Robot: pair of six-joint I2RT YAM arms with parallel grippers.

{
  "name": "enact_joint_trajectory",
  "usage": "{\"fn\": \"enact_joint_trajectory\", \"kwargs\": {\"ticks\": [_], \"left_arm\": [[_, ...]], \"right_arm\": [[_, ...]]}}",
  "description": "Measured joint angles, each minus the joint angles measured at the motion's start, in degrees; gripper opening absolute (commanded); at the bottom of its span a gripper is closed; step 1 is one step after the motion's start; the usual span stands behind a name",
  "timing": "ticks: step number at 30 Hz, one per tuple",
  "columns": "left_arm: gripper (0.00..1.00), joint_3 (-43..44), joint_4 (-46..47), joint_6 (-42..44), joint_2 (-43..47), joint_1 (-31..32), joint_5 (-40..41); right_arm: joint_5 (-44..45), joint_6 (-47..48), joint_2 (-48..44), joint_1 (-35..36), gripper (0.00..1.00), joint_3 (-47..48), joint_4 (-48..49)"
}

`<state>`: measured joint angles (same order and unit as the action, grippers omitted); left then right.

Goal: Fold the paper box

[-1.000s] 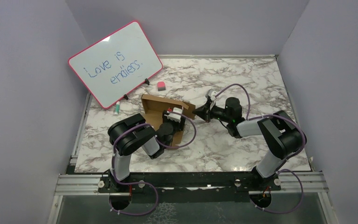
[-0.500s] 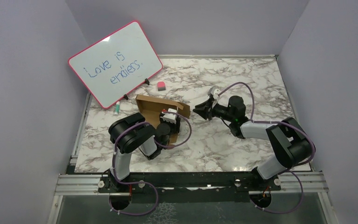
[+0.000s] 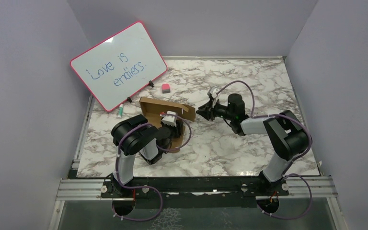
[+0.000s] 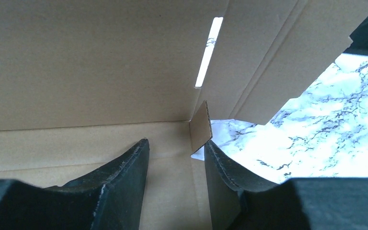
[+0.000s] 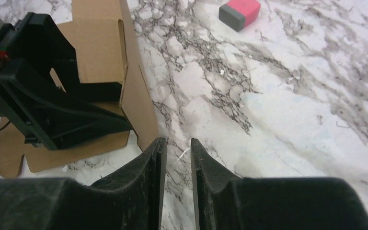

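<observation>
Right gripper (image 5: 177,140) has let go of the paper box (image 3: 158,106); jaws narrowly parted, empty. Left gripper (image 4: 175,142) parted inside it, gripping nothing. Cardboard likely light and stiff: pinch flap edges.

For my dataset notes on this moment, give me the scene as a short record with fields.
paper box: brown cardboard, partly folded, walls raised, on the marble table
left gripper: inside the box, jaws apart, a small tab just ahead
right gripper: beside the box's right edge, jaws narrowly apart, holding nothing
other things: whiteboard and pink eraser beyond the box
</observation>
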<state>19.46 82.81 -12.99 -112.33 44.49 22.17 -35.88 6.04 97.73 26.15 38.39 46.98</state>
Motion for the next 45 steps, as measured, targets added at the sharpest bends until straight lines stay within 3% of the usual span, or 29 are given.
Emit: {"fn": "enact_joint_trajectory", "kwargs": {"ticks": [21,45], "left_arm": [[0.4,-0.98,3.76,-3.58,-1.64,-1.42,-4.87],[0.43,-3.28,4.61,-5.57,-0.61,-2.27,-7.56]], "right_arm": [[-6.75,-2.75,6.67,4.07,0.31,3.74,1.57],[-6.82,-19.19,12.87,5.4,0.36,3.08,16.68]]}}
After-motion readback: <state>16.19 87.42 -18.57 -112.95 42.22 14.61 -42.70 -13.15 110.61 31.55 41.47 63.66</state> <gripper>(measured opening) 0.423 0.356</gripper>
